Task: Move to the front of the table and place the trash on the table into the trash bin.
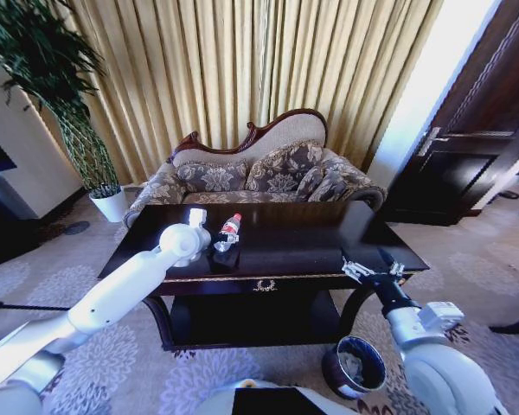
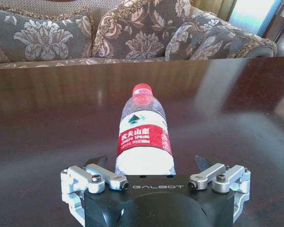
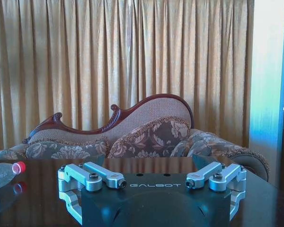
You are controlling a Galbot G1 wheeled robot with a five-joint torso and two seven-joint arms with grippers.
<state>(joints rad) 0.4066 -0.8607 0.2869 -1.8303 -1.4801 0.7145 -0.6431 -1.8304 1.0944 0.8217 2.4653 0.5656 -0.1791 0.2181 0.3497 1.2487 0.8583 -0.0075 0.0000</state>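
Note:
A clear plastic bottle with a red cap and red-white label, the trash, is on the dark glossy table, left of centre, tilted with its cap toward the sofa. My left gripper is open at the bottle's base. In the left wrist view the bottle lies between the fingertips, with a gap on each side. My right gripper is open and holds nothing, level with the table's front right edge. The round dark trash bin stands on the carpet below it, by the table's front right leg.
A patterned sofa stands behind the table before gold curtains. A potted plant in a white pot is at the far left, a dark door at the right. The table's lower shelf faces me.

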